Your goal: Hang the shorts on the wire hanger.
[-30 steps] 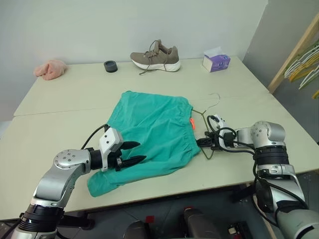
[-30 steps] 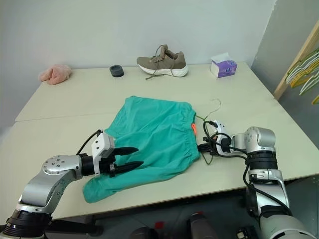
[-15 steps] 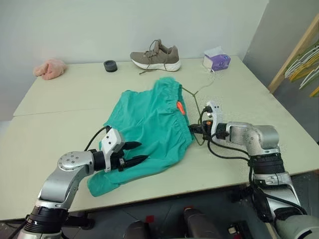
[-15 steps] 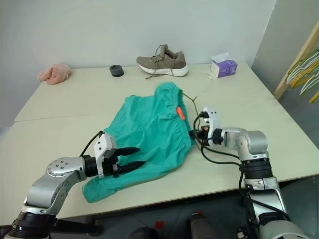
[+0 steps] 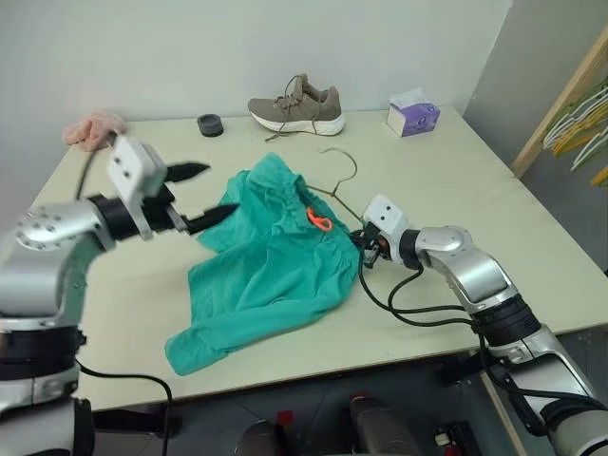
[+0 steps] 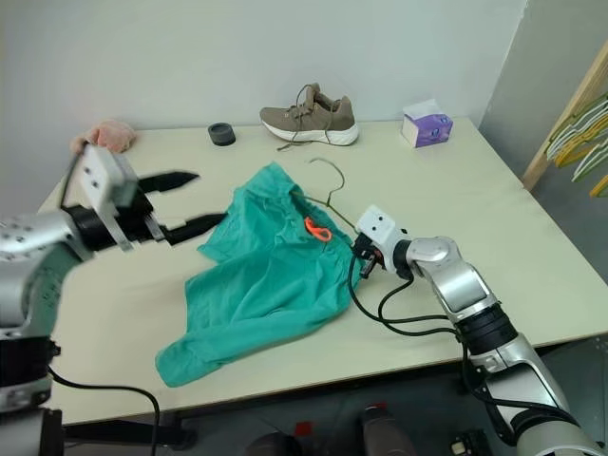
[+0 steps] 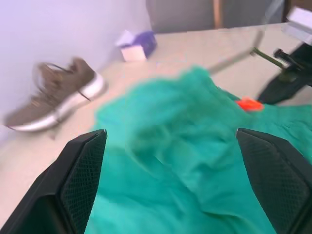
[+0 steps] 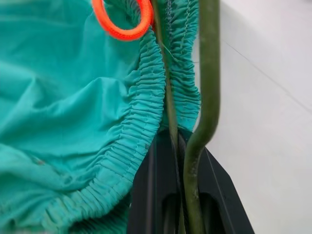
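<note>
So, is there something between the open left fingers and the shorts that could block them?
Nothing visible does. The left gripper hovers open above the table, and between it and the shorts is only free air. The shoe and the tissue box stand far off at the back edge.

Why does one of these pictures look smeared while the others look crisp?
Left wrist view: the sneaker, tissue box and shorts are smeared, as by motion blur, while the left hand's fingers stay fairly sharp. Right wrist view: crisp up close, showing waistband gathers and the wire hanger. Head views: evenly lit, soft shadows, no glare.
</note>
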You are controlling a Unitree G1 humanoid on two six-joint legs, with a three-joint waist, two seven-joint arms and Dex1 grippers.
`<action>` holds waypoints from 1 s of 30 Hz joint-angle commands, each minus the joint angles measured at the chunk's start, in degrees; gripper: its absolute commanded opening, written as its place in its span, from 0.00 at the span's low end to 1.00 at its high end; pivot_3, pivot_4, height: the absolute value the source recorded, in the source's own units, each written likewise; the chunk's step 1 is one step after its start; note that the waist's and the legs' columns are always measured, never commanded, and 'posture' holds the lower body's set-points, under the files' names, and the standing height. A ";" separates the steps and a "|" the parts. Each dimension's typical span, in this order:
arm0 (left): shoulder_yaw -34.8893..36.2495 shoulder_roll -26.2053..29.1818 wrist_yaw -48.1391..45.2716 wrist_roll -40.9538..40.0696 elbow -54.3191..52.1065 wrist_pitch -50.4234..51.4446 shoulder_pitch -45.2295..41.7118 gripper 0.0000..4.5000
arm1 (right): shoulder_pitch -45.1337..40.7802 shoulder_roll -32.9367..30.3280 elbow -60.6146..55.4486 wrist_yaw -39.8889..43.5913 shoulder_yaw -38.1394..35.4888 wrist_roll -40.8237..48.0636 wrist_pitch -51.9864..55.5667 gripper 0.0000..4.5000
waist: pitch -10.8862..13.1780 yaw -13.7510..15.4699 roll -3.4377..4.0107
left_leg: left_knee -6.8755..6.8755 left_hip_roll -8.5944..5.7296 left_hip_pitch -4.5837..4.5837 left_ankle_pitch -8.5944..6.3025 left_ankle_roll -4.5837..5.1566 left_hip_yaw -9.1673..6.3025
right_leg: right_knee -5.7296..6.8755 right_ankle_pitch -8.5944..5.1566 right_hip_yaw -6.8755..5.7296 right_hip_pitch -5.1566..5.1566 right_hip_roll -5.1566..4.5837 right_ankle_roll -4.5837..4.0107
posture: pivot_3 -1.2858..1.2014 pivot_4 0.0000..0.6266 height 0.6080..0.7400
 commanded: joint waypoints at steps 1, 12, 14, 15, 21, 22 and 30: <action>-3.44 2.23 -4.18 4.14 3.46 -6.33 -3.28 0.99 | -0.46 -1.14 -0.93 1.04 1.47 -4.02 -5.55 0.00 | 0.00 0.14 0.00 | 0.00 0.01 -0.01 0.00 -0.01 -0.01 | 0.00 0.00 -0.03 -0.01 0.00 0.00 | 0.48 0.12 1.00; -13.96 -0.19 -11.52 12.48 13.43 -18.55 -8.02 0.99 | -0.08 -1.50 -4.85 2.45 2.33 -10.21 -11.81 0.00 | 0.00 0.01 0.00 | 0.07 0.02 -0.12 0.01 -0.01 0.01 | 0.04 0.01 -0.05 -0.10 0.06 -0.02 | 0.46 0.13 1.00; -15.03 -0.06 -12.10 14.21 15.55 -20.63 -8.39 0.99 | 0.02 -1.60 -5.92 2.65 2.22 -10.86 -12.85 0.00 | 0.00 -0.04 0.00 | 0.07 0.03 -0.15 0.01 -0.01 0.02 | 0.05 0.01 -0.04 -0.13 0.06 -0.03 | 0.46 0.13 1.00; -15.62 0.05 -12.20 15.38 17.16 -22.11 -8.74 0.99 | 0.09 -1.69 -6.59 2.75 2.18 -11.13 -13.38 0.00 | 0.00 -0.09 0.00 | 0.07 0.03 -0.15 0.01 -0.01 0.01 | 0.05 0.01 -0.04 -0.13 0.06 -0.02 | 0.46 0.13 1.00; -16.89 -1.69 -12.91 17.24 22.98 -25.43 -11.29 0.91 | 0.60 -1.89 -10.03 3.50 1.86 -12.09 -16.86 0.00 | 0.00 -0.13 0.00 | 0.13 0.01 -0.21 0.01 -0.01 0.00 | 0.05 0.01 -0.08 -0.14 0.06 -0.03 | 0.45 0.13 1.00; -16.92 -2.04 -13.16 17.07 23.21 -25.40 -11.47 0.86 | 0.66 -1.85 -10.39 3.61 1.84 -12.17 -17.14 0.00 | 0.00 -0.13 0.00 | 0.16 0.01 -0.25 0.01 -0.01 -0.01 | 0.05 0.01 -0.10 -0.16 0.07 -0.03 | 0.45 0.13 1.00; -16.67 -3.66 -15.16 15.62 21.68 -23.46 -10.89 0.31 | 0.91 -1.69 -11.28 4.43 2.07 -13.24 -19.00 0.00 | 0.00 -0.25 0.00 | 0.24 0.01 -0.30 0.01 -0.01 -0.04 | 0.09 0.02 -0.12 -0.16 0.07 -0.03 | 0.45 0.13 1.00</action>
